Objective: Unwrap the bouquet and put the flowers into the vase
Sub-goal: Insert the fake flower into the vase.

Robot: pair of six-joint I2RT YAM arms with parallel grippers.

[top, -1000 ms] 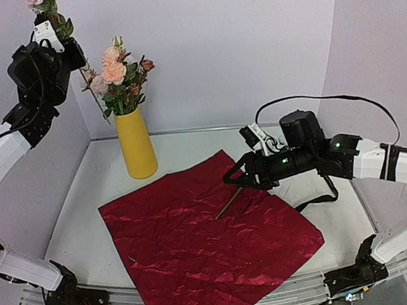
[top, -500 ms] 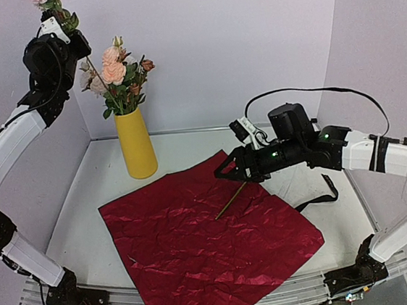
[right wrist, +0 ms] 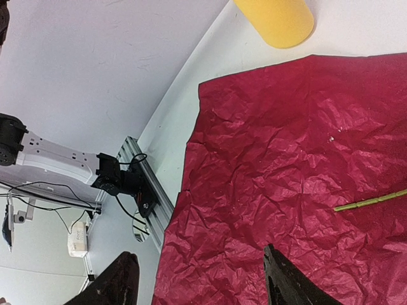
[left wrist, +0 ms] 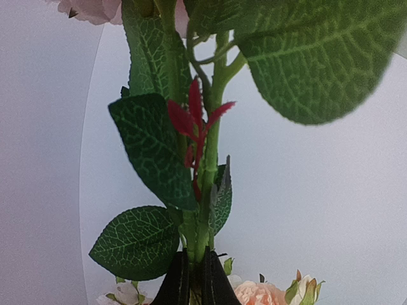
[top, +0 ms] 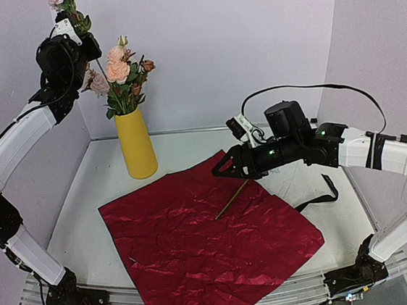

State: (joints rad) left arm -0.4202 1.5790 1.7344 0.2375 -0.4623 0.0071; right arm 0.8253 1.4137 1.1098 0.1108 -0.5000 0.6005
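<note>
Left fingers (left wrist: 179, 287) pinch a flower stem (left wrist: 202, 232) — nearly upright, bloom topmost; right fingers (right wrist: 287, 283) spread wide.

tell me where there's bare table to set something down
Bare table lies between the paper and the left wall, and behind the paper, right of the vase. Crowded: the right claw hovers over the paper's back corner by a stem, and the ribbon lies to the right.
</note>
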